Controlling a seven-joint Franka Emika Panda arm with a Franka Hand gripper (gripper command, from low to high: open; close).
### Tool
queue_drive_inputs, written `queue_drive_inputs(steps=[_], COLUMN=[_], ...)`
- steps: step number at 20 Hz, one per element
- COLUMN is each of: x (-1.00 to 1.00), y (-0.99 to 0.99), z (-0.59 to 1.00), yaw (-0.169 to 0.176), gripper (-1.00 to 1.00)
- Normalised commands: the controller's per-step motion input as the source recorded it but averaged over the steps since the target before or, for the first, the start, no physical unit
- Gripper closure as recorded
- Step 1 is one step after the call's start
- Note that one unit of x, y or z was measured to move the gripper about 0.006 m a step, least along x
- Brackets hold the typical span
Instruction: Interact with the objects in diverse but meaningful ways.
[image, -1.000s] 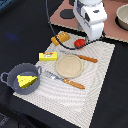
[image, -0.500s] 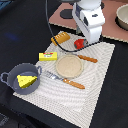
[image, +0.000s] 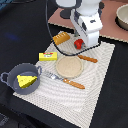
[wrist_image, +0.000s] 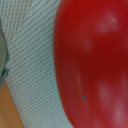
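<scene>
Red glossy round toy fruit (wrist_image: 95, 65), at the mat's far edge beneath the white gripper (image: 81, 42), could roll off if nudged; the jaws stand wide open.

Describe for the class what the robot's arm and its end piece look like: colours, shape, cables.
The arm is white with rounded, bulky segments. A boxy white end piece carries small dark markings. A thin black cable loops beside it. The pincer itself isn't clearly visible.

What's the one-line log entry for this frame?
arm: over red fruit | gripper: open | cheese wedge: in grey pot | fruit: on mat
</scene>
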Motion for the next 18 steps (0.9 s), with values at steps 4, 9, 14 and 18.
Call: queue_drive_inputs(steps=[4, 9, 14, 18], x=[0.00, 0.09, 0.05, -0.33], y=[0.00, 0.00, 0.15, 0.38], z=[-0.04, 0.11, 0.98, 0.86], yaw=[0.050, 0.045, 0.075, 0.144], gripper=[1.00, 1.00, 1.00, 1.00])
